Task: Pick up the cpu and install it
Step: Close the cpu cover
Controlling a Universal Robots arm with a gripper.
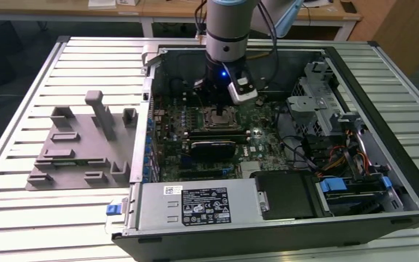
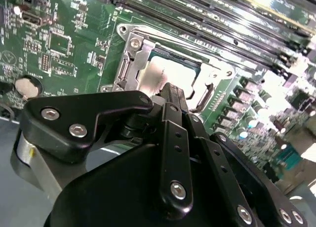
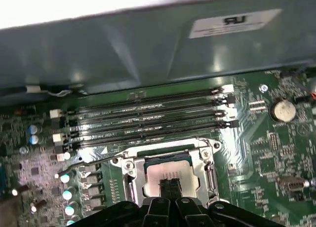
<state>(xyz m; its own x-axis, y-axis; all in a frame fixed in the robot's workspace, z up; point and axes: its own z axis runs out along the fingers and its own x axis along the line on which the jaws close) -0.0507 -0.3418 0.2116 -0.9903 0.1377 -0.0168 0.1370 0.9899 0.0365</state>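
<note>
In the first wrist view the fingers (image 3: 166, 188) are pinched narrow with nothing between them, tips at the pale top of the cpu (image 3: 160, 173). The cpu lies flat in its socket (image 3: 129, 171). Beyond run the memory slots (image 3: 148, 119), then the case wall (image 3: 148, 44).

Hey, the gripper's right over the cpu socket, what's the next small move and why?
Probably a short, straight lift. The cpu appears to lie flat inside the socket frame, and the gripper is shut, tips over the chip's top rather than around its edges, so it seems to hold nothing.
</note>
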